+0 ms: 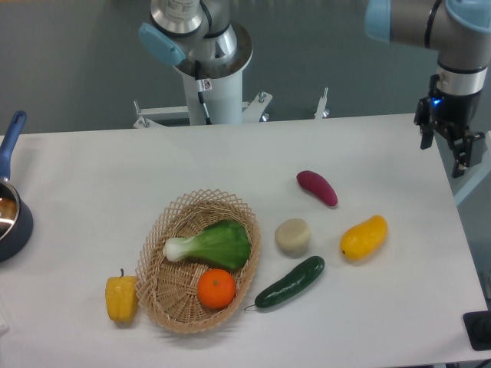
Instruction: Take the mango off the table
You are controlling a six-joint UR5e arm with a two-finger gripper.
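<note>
The mango (364, 238) is a smooth yellow-orange oval lying on the white table (92, 192) at the right, in front of a purple sweet potato. My gripper (443, 157) hangs at the table's far right edge, well behind and to the right of the mango. Its two dark fingers point down with a gap between them and nothing in it, so it is open and empty.
A wicker basket (165, 299) holds a bok choy (215, 244) and an orange (216, 288). A yellow bell pepper (121, 297), a cucumber (290, 282), a pale round item (292, 236) and a purple sweet potato (317, 188) lie around. A blue pan (9, 207) is at the left edge.
</note>
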